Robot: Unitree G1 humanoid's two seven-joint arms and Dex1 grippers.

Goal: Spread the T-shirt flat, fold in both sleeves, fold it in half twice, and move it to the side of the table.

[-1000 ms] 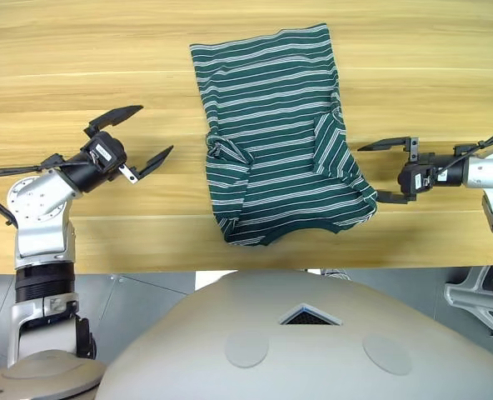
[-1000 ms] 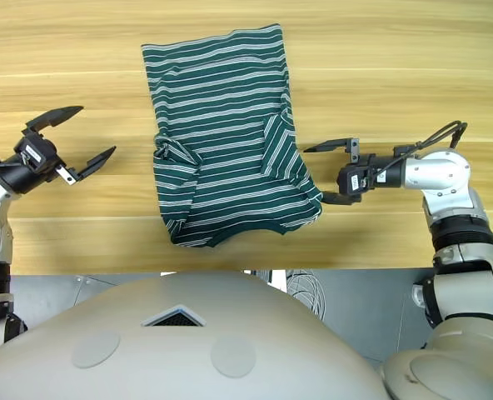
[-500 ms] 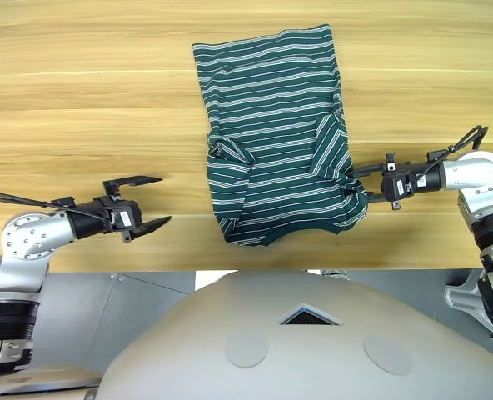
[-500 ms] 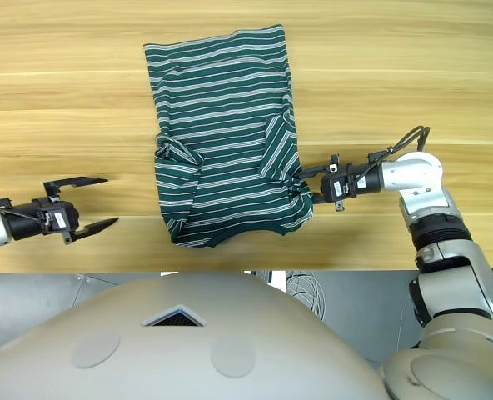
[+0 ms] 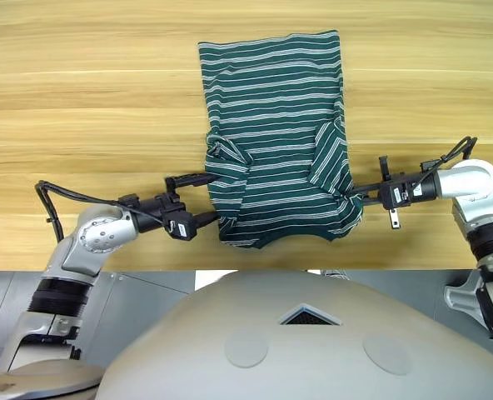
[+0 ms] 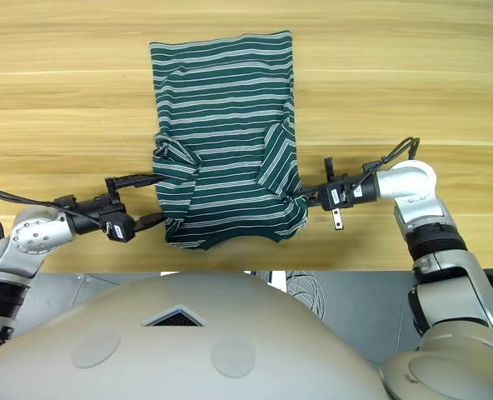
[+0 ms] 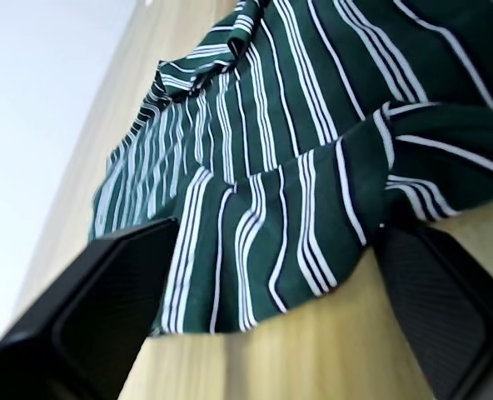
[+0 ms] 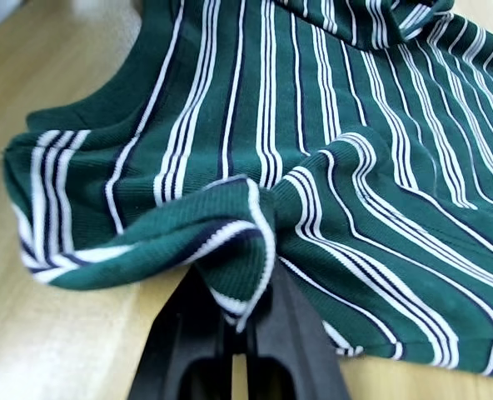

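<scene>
Right gripper (image 5: 352,193) pinches the T-shirt (image 5: 276,117) at its near corner (fabric bunched); left gripper (image 5: 216,197) spread, straddling the opposite edge.

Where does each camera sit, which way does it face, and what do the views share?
Eye views: on the head, looking down on the table, left gripper and right gripper showing.
Left wrist view: behind the open left gripper, facing the T-shirt edge.
Right wrist view: behind the right gripper, shut on its fold.
All share the T-shirt.

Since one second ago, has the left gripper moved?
Yes. The left gripper has moved across the table toward the T-shirt, reaching its near left corner, fingers open.
</scene>
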